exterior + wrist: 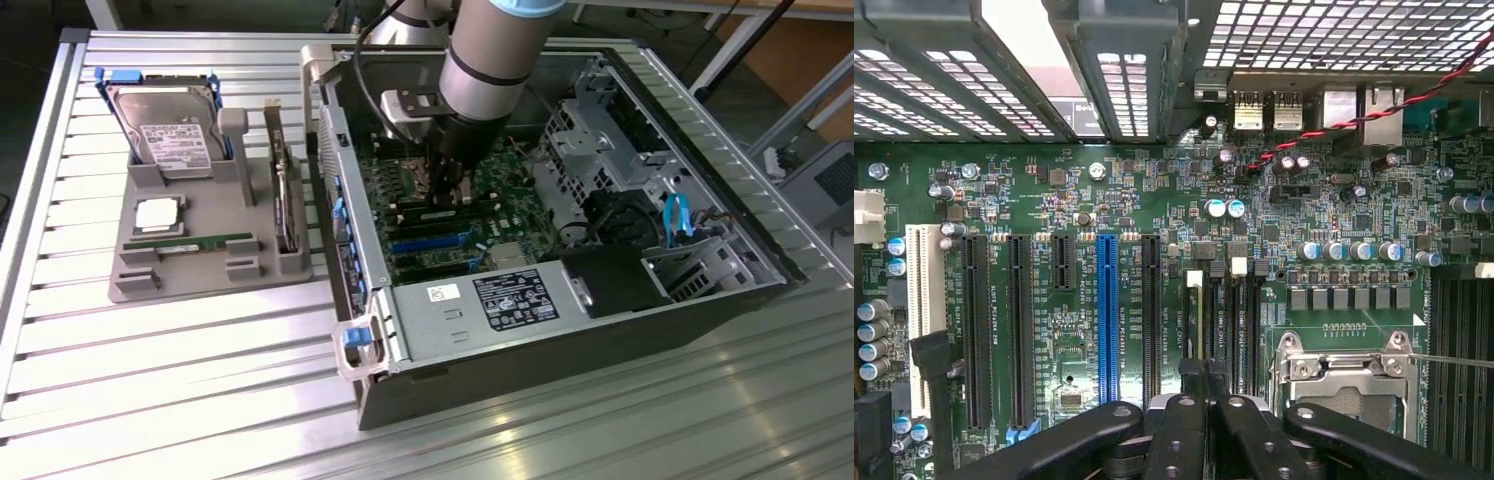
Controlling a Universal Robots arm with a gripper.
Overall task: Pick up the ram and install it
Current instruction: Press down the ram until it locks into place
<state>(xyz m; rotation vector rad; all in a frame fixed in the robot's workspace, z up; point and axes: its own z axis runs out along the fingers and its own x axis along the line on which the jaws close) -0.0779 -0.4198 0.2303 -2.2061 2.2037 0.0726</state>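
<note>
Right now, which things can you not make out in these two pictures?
- Whether the claw holds anything: exterior view, the arm hides it.
- Ends of the slots: wrist view, the claw covers them.
- Drive label text: exterior view, too small.
- Ram chips: exterior view, too small.

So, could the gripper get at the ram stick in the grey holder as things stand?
Probably, but not directly: the gripper sits low inside the case, whose side wall stands between. The ram lies uncovered from above.
</note>
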